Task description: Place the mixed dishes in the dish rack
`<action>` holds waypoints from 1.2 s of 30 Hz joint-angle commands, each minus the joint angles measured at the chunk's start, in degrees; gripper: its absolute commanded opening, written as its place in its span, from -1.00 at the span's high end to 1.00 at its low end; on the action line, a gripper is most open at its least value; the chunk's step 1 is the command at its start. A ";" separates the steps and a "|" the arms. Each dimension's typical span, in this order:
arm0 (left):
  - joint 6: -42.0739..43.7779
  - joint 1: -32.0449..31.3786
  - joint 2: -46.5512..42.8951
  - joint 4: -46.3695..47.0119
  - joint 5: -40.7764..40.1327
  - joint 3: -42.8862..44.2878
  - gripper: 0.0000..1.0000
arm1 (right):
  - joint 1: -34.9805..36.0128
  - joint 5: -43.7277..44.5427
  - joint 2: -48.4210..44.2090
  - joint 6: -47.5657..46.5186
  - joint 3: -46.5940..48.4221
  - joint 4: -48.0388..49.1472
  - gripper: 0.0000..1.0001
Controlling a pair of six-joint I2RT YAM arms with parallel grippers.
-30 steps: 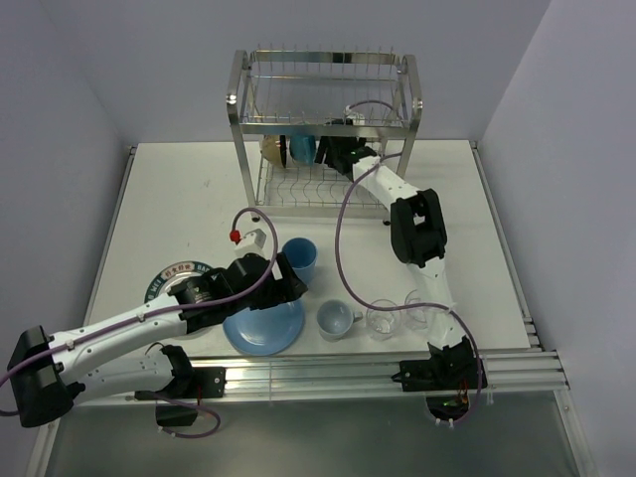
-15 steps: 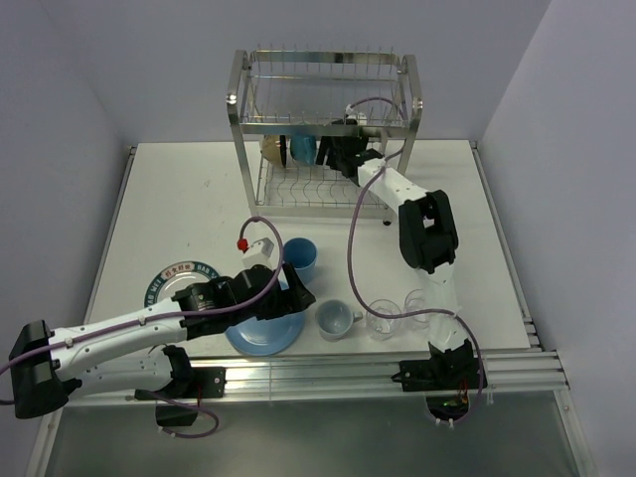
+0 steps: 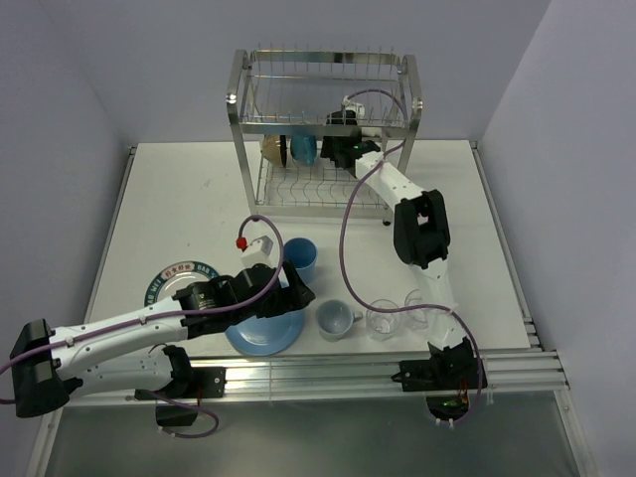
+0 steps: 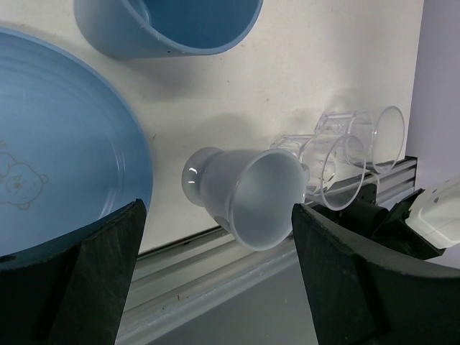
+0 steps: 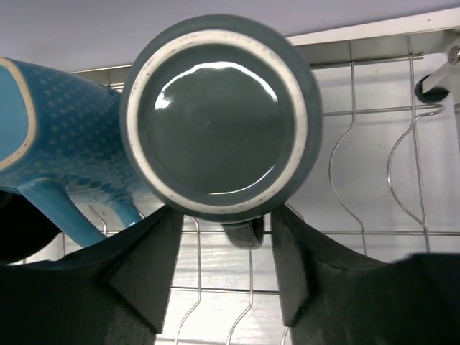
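right wrist view: the right jaws stand partly spread, one finger on either side of the handle of the dark mug, whose glossy base faces the camera. the fingertips are hidden behind it, so i cannot tell whether they clamp it. its handle shows in the gap between the fingers. just beside the jaws, on this view's left, a blue dotted cup sits touching the mug. the thin wires of the dish rack run beneath and beyond the jaws, in its lower tier.

the left jaws gape wide with nothing between them, held above the table. the pale blue mug sits ahead of the gap, apart from both fingers. the blue plate lies by one finger, the two clear glasses just past the mug on the other side, and the blue tumbler farther ahead.
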 commanded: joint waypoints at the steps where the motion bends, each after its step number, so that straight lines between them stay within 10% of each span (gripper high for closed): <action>1: 0.29 -0.35 -1.57 0.76 -1.38 1.46 -0.78 | -0.88 1.44 1.37 -0.90 4.37 0.00 -0.13; 15: 0.02 -0.35 -3.50 0.32 -1.64 0.32 -0.79 | -0.79 0.39 2.43 -0.02 3.14 -0.44 0.20; 23: 0.29 -0.35 -2.80 0.93 -1.29 0.76 -0.79 | -0.79 -0.49 0.24 -0.11 -0.01 0.79 0.99; 36: -0.33 -0.35 -4.47 1.11 -1.46 -0.38 -0.78 | 0.27 -1.72 -9.00 -0.90 -9.86 5.01 1.00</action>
